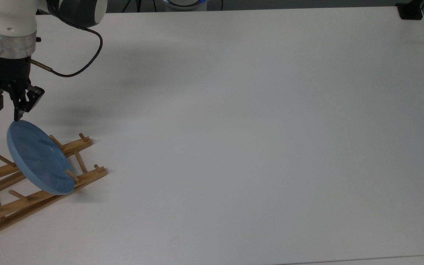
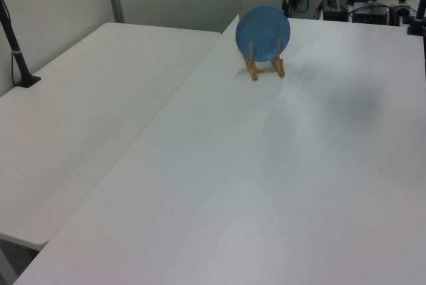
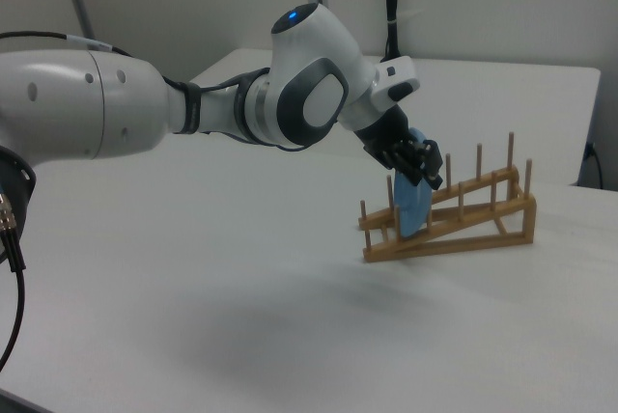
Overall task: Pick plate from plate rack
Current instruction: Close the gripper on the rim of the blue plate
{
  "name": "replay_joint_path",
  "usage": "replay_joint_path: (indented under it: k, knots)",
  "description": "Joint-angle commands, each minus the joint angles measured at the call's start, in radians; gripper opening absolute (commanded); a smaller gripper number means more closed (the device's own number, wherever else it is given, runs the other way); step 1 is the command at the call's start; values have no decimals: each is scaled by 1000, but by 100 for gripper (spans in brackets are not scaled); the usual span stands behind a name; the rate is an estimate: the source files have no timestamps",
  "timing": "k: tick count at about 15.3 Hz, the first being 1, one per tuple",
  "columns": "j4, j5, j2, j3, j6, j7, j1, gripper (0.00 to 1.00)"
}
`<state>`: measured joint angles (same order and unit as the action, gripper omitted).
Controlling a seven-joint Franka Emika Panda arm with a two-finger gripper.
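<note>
Just beside the plate, standing on edge in the plate rack, the gripper hangs with fingers parted, empty; it should straddle the top rim squarely before closing.
</note>
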<state>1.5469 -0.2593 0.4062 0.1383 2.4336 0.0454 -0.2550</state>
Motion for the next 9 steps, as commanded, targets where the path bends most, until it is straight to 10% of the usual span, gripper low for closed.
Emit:
replay_joint_path:
  k: [1,7,9]
  knots:
    - [-5,-15,-16,-3,13,-7,10,46]
    - [-5,-15,10,-9,16,2,31,45]
    - [-5,-17,16,-9,19,-1,31,32]
